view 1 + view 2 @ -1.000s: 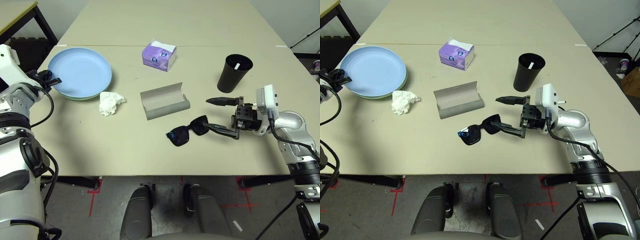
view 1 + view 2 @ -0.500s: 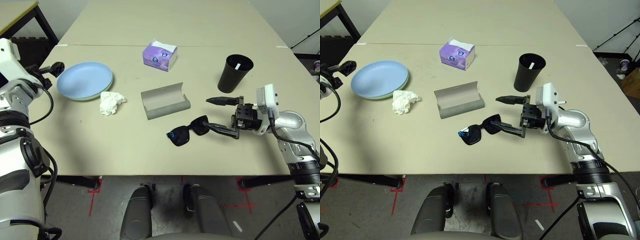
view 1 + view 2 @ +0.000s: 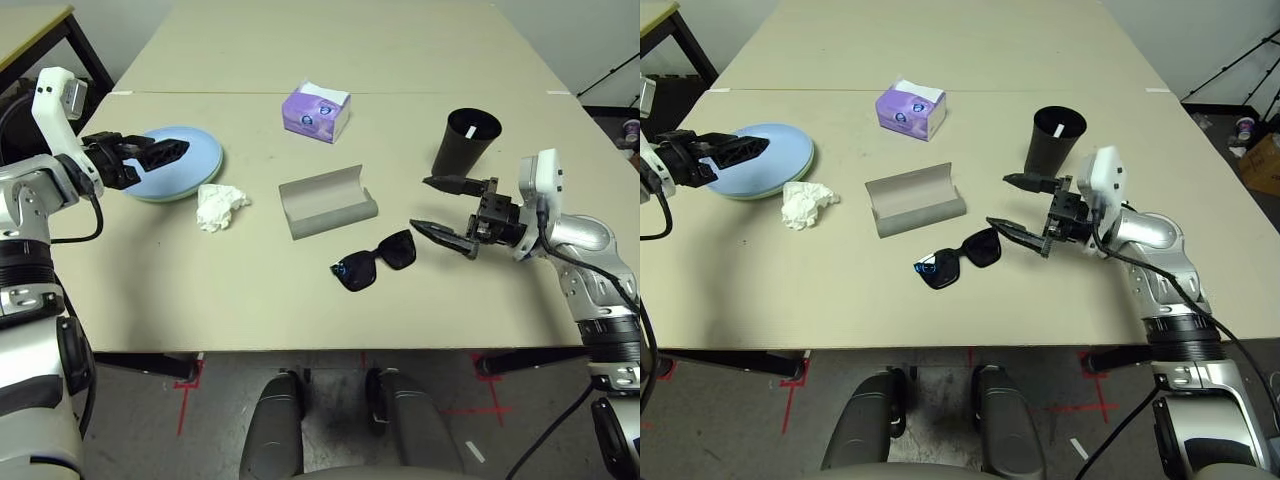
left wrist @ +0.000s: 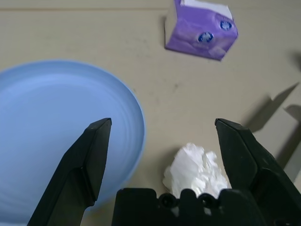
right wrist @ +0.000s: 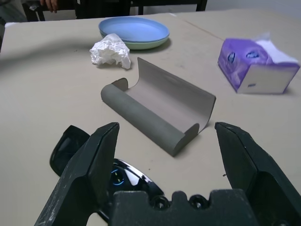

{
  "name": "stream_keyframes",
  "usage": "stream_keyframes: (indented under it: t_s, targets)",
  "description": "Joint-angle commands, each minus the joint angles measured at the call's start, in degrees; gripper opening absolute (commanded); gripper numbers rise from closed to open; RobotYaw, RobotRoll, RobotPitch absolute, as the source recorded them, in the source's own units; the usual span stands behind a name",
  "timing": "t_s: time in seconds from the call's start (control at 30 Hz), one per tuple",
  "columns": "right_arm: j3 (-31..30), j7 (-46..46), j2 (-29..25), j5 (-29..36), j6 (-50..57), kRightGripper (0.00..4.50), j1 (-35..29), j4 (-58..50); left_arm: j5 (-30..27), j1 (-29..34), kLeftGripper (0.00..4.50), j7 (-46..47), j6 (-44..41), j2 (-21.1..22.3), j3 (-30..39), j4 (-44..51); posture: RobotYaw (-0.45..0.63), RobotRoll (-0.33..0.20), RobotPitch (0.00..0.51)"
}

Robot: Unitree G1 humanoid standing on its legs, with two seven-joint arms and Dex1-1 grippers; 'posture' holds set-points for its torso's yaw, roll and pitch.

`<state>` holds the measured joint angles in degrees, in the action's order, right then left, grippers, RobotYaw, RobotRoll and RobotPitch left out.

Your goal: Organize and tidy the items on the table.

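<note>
A light blue plate (image 3: 190,160) lies stacked on a pale green one at the table's (image 3: 200,290) left. My left gripper (image 3: 165,152) hovers open over the stack's left part, holding nothing. The crumpled tissue (image 3: 220,205) lies just in front of the plates. At mid-table the grey glasses case (image 3: 328,202) lies open, with the black sunglasses (image 3: 375,262) in front of it. My right gripper (image 3: 425,205) stands open just right of the sunglasses, its fingers apart from them. A small white label (image 3: 478,127) shows inside a black cup (image 3: 463,145).
The purple tissue box (image 3: 316,110) stands at the back middle. The black cup is right behind my right gripper. Bare table stretches along the front edge and the far back. A dark gap and another table corner (image 3: 30,20) lie beyond the left edge.
My left gripper let go of the plates' rim, opened, and swung back over the stack, which now lies flat. My right gripper drew back a little from the sunglasses.
</note>
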<state>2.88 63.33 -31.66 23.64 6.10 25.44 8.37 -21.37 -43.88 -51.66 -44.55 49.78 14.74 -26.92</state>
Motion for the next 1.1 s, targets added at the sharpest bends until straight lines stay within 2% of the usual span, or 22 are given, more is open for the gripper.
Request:
stream_keyframes:
  t_s: [0.03,0.2,0.33,0.47,0.7,0.93,1.1]
  targets:
    - [0.5,-0.1,-0.6,2.1,3.6,4.50,-0.2,-2.6,-1.2,2.2,4.48,-2.0,-2.4,1.7,-0.6,2.9,-0.02,0.000,0.145]
    - [1.1,0.6,-0.4,3.1,3.4,4.50,-0.2,-3.2,-2.0,6.4,4.48,-6.1,-3.0,3.0,-2.4,6.1,-0.02,0.000,0.144]
    - [0.9,0.9,-0.6,2.7,2.1,4.50,-1.0,-3.3,-1.3,12.6,4.48,-9.9,0.2,3.0,-5.2,9.1,-0.02,0.000,0.144]
    - [0.9,0.9,-0.6,2.8,1.9,4.50,-1.1,-3.3,0.6,14.5,4.48,-9.6,4.2,2.2,-7.2,8.3,-0.02,0.000,0.142]
    - [0.9,1.0,-0.8,2.8,1.8,4.50,-1.3,-3.6,2.4,12.4,4.48,-7.7,7.4,-0.1,-8.3,5.2,-0.03,0.000,0.142]
    - [0.8,0.7,-0.8,2.7,1.7,4.50,-1.6,-4.0,6.5,8.1,4.48,-3.8,14.8,-2.9,-9.5,-1.6,-0.03,0.000,0.141]
    - [0.8,0.5,-0.9,2.6,1.5,4.50,-2.0,-4.4,6.6,7.1,4.48,-4.7,15.2,-3.9,-10.0,-2.5,-0.04,0.000,0.141]
